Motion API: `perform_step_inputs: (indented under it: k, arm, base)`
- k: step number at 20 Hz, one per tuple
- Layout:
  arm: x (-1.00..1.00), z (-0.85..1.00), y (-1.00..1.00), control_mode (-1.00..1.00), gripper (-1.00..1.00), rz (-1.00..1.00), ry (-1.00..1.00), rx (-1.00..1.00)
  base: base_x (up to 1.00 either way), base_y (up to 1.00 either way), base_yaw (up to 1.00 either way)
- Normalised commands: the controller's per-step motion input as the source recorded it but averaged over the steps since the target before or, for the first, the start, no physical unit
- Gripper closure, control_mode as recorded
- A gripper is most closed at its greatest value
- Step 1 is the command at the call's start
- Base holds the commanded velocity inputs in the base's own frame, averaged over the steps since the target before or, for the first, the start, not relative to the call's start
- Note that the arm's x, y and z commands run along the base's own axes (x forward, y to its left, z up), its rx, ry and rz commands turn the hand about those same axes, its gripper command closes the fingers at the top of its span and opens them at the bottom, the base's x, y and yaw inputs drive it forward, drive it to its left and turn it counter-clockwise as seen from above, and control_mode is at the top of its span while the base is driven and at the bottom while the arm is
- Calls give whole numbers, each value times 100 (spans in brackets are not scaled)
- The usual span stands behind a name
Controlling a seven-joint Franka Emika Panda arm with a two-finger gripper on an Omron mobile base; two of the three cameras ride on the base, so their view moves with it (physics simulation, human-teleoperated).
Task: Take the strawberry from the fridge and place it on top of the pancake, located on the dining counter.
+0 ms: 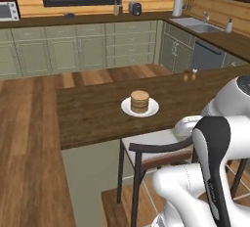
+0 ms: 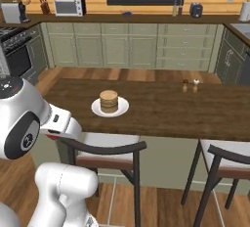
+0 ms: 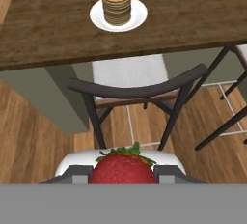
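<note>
In the hand view a red strawberry [image 3: 123, 166] with green leaves sits between the grey fingers [image 3: 79, 174] of my gripper [image 3: 123, 174], which is shut on it. The gripper hangs above a stool, short of the dining counter [image 3: 48, 30]. On that dark wooden top stands a round white plate [image 3: 138, 14] with the tan pancake stack [image 3: 116, 3]. The base views show the pancake [image 1: 139, 101] [image 2: 109, 101] on its plate [image 1: 153, 108] [image 2: 122, 107], near the left end of the counter [image 1: 88, 113] [image 2: 161, 111]. The fridge is out of view.
A dark-framed stool with a pale seat [image 3: 130, 78] [image 1: 151, 147] [image 2: 105, 145] stands between me and the counter, with a second stool [image 2: 224, 157] to its right. Two small shakers [image 1: 190, 75] [image 2: 190, 85] stand at the counter's far side. Green cabinets and a sink [image 1: 195, 24] line the back walls.
</note>
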Motion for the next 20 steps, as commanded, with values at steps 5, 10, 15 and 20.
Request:
perform_step_inputs:
  k: [5,10,15,20]
  arm:
    - [0,0,0,100,100,0,0,0]
    - [0,0,0,100,100,0,0,0]
    - [0,0,0,100,100,0,0,0]
    - [55,8,1,-100,100,0,0,-1]
  base:
    - [35,6,16]
    - [11,1,0]
    - [20,1,0]
    - [8,1,0]
